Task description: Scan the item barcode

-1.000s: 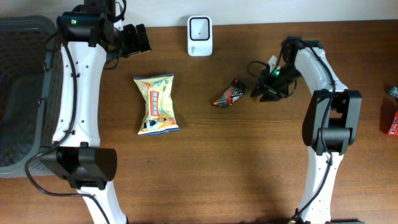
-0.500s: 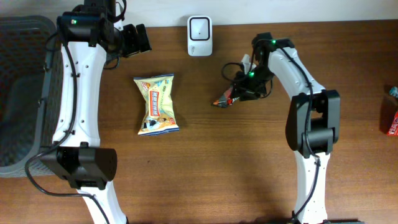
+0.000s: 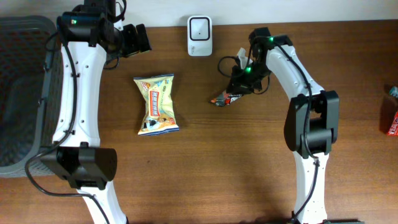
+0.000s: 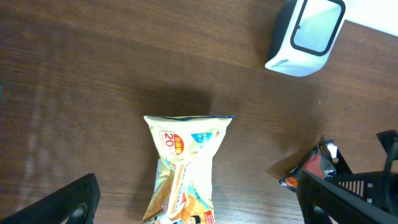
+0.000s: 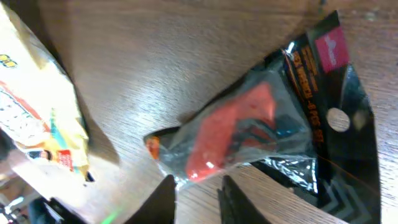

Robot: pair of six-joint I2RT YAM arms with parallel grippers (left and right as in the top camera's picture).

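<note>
- Dark fingertips [image 5: 165,200] of the right gripper [image 5: 196,204] show, blurred, at the bottom edge of the right wrist view. I read them as narrowly spread, with bare wood in the gap and nothing pinched.
- Snack packet [image 5: 249,134], dark film around a red-orange centre, is the item to scan. It lies flat on the wooden table [image 5: 155,62] just ahead of the tips. Its lower-left end comes close beside one tip; whether they touch I cannot tell.
- Long axis: in the wrist view the packet runs diagonally from lower left to upper right, oblique to the line joining the two tips. I judge the grasp turns on this, since the jaws must straddle the packet's narrow width, not its length.
- Overhead relation: the right gripper sits over the packet's upper-right end, and the packet extends away from it toward the yellow chip bag [image 3: 157,104].
- Barcode scanner [image 3: 199,27], white, stands at the table's far edge, near the packet and between the two arms.
- Left gripper [image 3: 142,38] hovers by the far edge, its fingers spread wide and empty. It is well apart from the packet, and the chip bag lies below it in the picture.
- Nearer arm: the right, by far. I would leave the left where it is.
</note>
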